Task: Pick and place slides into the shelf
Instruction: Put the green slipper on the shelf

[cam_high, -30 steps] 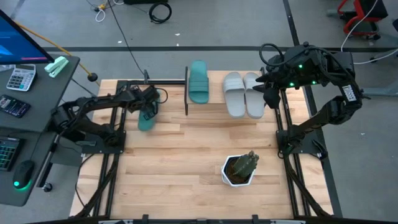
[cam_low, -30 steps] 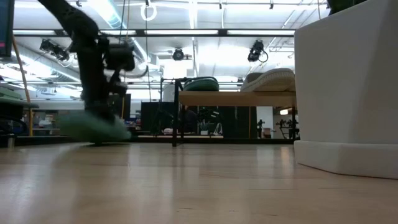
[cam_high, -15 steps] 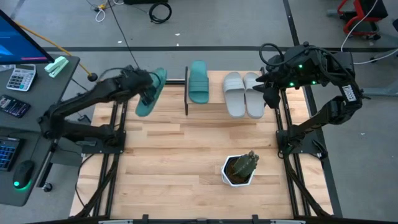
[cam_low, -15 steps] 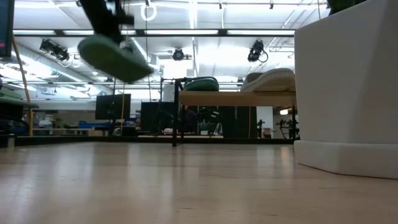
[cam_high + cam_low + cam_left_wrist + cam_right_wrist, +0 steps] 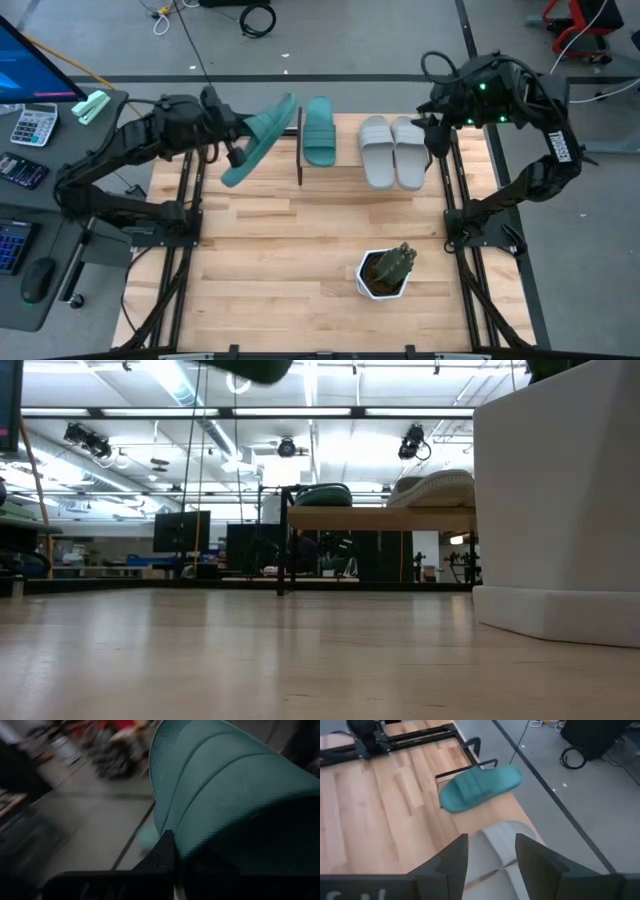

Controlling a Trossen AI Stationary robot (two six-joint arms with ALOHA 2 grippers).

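Note:
My left gripper [image 5: 234, 152] is shut on one teal slide [image 5: 258, 140], held in the air left of the shelf [image 5: 346, 152]. In the low view this slide [image 5: 256, 368] shows only at the top edge. The other teal slide [image 5: 320, 130] and the light grey pair [image 5: 392, 150] lie flat on the shelf's plank top [image 5: 380, 517]. My right gripper [image 5: 490, 860] is open and hovers over the grey pair's right side, touching nothing. My left gripper holds the teal slide by the edge of its strap, pinched between the two fingers; one dark finger [image 5: 165, 851] lies against its textured surface [image 5: 210, 820]. The slide is lifted clear and tilted, its far end [image 5: 284, 106] raised toward the shelf.
A plant in a white pot [image 5: 385, 272] stands near the table's near edge; it looms large on the right of the low view [image 5: 555, 510]. The shelf's black metal legs [image 5: 300, 148] stand left of the shelved teal slide. Bare tabletop [image 5: 300, 240] lies in the middle.
My left gripper has risen from the tabletop with the teal slide and moved toward the far edge and the shelf. The slide went from lying on the table to lifted clear and tipped, its far end now high beside the shelf's left side.

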